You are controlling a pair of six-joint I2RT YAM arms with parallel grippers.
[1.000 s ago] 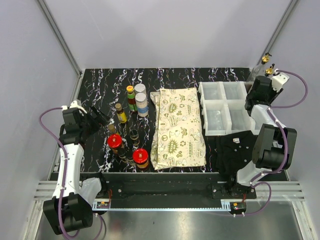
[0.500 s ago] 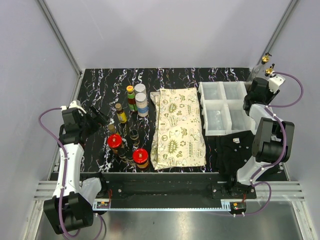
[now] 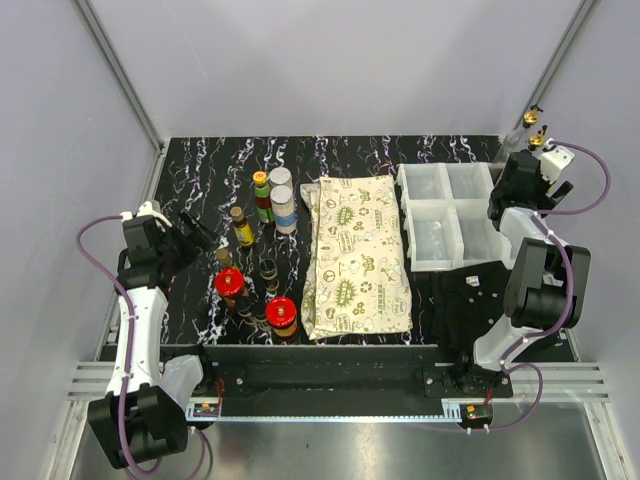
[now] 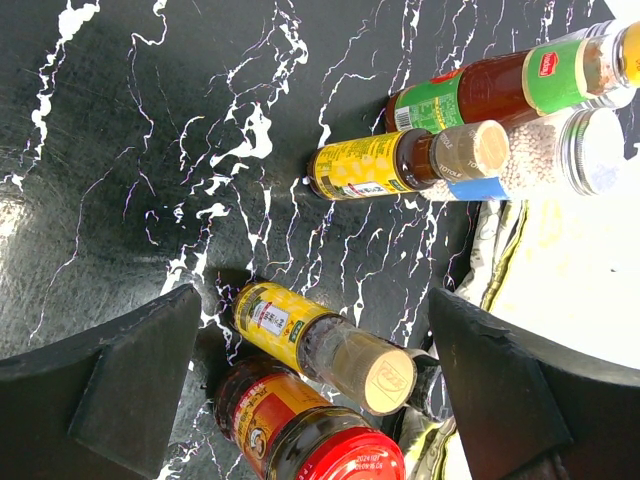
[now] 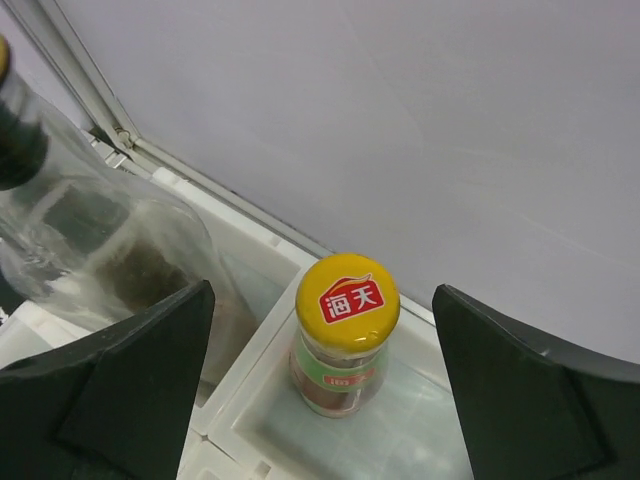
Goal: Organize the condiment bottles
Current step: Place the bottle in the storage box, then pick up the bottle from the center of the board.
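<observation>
Condiment bottles (image 3: 230,282) cluster at left; one clear bottle (image 5: 100,240) is cut off.

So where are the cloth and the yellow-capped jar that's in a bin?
cloth (image 3: 357,255): top external view, its middle.
yellow-capped jar (image 5: 347,298): right wrist view, top of its cap.

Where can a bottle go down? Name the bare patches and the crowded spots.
Bare table runs along the far edge, behind the bottles and cloth, widening at the far-left corner. Crowded: the bottles cluster tightly between the cloth and the left fingers.
</observation>
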